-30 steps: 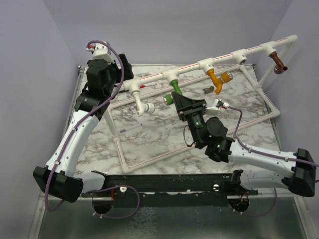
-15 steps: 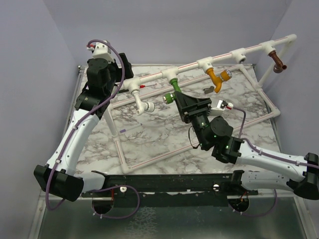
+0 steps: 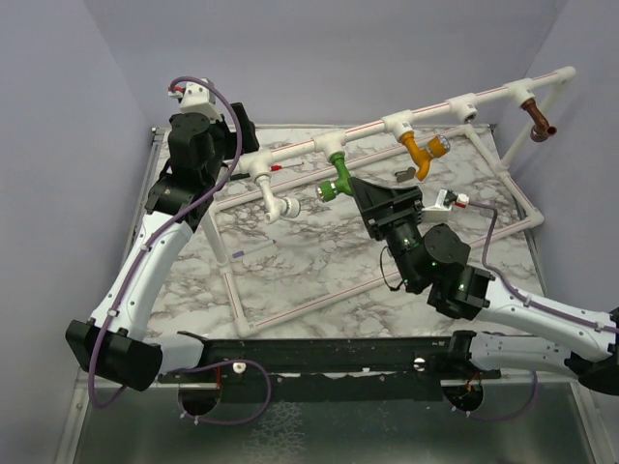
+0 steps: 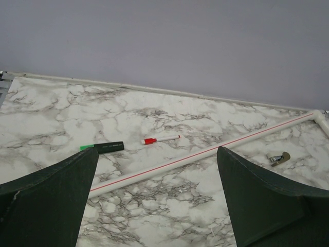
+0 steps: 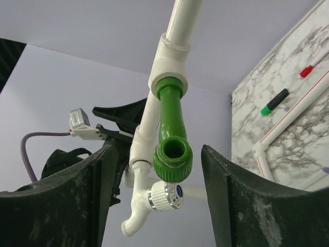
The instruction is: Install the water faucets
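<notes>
The right gripper has just let go of the green faucet and eased back a little. Its jaws now stand apart on either side of the tap, gripping nothing. The faucet hangs on its own from a fitting on the raised white pipe above the middle of the desk, so it looks installed. The left gripper is wide open and empty, near the far left corner.

Top camera looks down from the near edge; left wrist faces the far wall; right wrist, close, shares the green faucet.
</notes>
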`<state>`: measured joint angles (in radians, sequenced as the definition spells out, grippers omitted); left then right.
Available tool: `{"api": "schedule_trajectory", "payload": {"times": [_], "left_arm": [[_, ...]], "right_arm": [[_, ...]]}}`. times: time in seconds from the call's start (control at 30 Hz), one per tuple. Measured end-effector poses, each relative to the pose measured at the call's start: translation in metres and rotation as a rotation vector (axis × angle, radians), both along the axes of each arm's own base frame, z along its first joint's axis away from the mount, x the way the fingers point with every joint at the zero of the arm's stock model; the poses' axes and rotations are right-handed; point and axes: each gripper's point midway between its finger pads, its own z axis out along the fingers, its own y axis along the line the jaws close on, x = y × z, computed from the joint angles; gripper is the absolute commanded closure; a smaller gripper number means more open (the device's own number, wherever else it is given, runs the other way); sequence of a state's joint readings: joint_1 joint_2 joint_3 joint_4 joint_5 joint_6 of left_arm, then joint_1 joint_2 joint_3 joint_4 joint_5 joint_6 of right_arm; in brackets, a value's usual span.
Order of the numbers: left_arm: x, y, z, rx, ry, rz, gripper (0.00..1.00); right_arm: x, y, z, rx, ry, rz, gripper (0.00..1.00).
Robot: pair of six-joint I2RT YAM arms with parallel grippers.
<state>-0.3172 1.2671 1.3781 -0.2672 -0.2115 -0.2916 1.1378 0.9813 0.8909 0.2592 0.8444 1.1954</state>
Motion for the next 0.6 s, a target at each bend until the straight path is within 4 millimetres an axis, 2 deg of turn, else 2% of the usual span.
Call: {"api": "schedule_trajectory", "payload": {"times": [0.33,0.6], "left_arm": [[0.000,0.000,0.000,0.000,0.000,0.000,0.01],[0.000,0.000,0.000,0.000,0.000,0.000,0.01]], "right_arm": [[-0.012,-0.034,0.018,-0.322,-0.171,-0.041,0.29],[-0.015,-0.043,0.026,-0.770,-0.390,-0.060,0.26]]}}
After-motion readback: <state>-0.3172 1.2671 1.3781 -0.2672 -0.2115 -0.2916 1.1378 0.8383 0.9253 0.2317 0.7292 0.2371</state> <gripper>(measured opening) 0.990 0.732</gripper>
